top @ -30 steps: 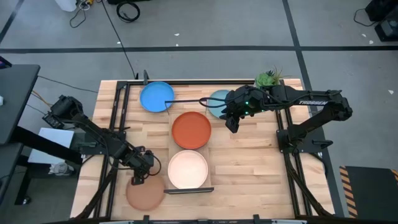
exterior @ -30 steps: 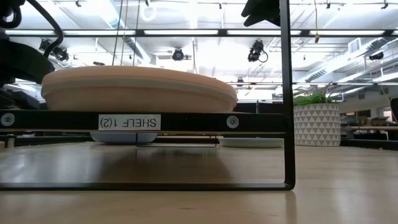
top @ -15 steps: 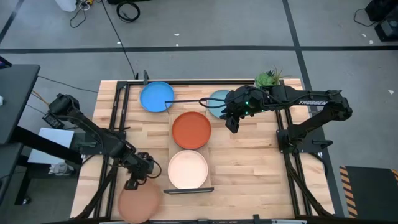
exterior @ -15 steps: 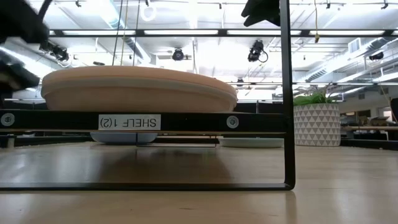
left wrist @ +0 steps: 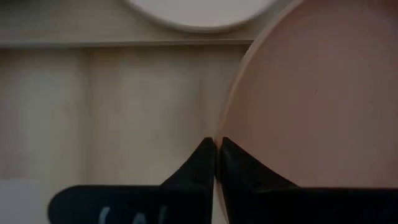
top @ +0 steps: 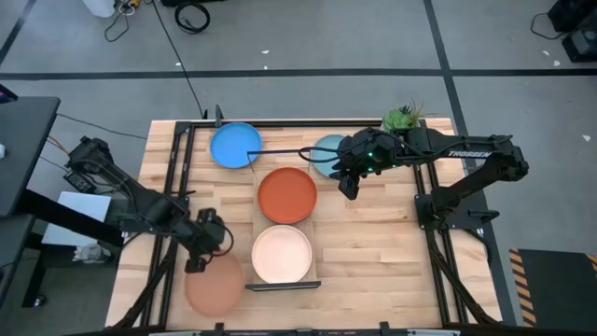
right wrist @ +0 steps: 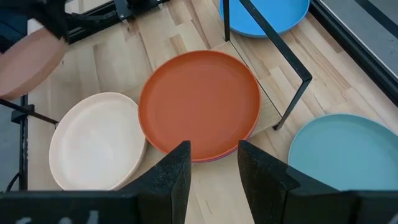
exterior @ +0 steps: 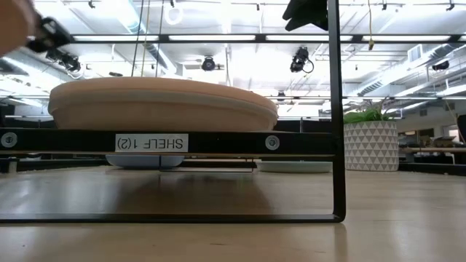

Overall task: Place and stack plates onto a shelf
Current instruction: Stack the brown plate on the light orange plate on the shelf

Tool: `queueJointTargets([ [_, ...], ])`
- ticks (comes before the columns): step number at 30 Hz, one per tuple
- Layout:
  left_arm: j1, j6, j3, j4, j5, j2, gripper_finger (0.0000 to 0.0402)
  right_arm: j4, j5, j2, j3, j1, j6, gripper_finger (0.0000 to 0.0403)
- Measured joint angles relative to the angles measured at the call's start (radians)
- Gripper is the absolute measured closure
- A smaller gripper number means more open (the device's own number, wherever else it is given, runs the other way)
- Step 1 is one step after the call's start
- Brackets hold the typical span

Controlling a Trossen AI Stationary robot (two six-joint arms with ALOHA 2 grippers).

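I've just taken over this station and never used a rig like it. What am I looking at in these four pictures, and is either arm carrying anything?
Two dark robot arms work at a wooden table. The overhead picture shows everything; the low one looks level across the tabletop; the other two come from cameras on each wrist.

On the shelf sit an orange plate and a cream plate. A bright blue plate and a light blue plate lie on the table, near a plant pot.

The left hand is shut on the rim of a terracotta plate. The right hand hangs open beside the orange plate, holding nothing.
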Motion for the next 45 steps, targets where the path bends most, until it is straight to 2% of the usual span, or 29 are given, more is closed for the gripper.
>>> queueJointTargets([
  [5,0.005,0.023,0.11,-0.184,-0.165,0.0,0.0386,0.0,0.0,0.0,0.0,0.0,0.0,0.0265],
  [9,0.04,0.011,0.176,-0.252,-0.29,0.0,0.0387,0.0,-0.001,0.0,0.0,0.0,0.0,0.0265],
  [16,0.143,-0.003,0.246,-0.243,-0.395,0.0,0.0385,0.0,-0.003,0.0,0.0,0.0,0.0,0.0265],
  [20,0.203,-0.079,0.239,-0.139,-0.442,0.001,0.0385,0.0,-0.003,0.0,0.0,0.0,0.0,0.0265],
  [24,0.247,-0.093,0.206,0.03,-0.412,0.032,0.0385,0.0,-0.003,0.0,0.0,0.0,0.0,0.0265],
  [29,0.265,-0.093,0.202,0.138,-0.357,0.133,0.0385,0.0,-0.003,0.0,0.0,0.0,0.0,0.0265],
  [37,0.265,-0.139,0.201,0.161,-0.248,0.293,0.0385,-0.002,-0.003,0.001,0.0,0.007,0.002,0.0265],
  [45,0.266,-0.168,0.201,0.167,-0.244,0.352,0.0362,0.0,-0.002,0.001,0.0,0.007,0.001,0.0265],
])
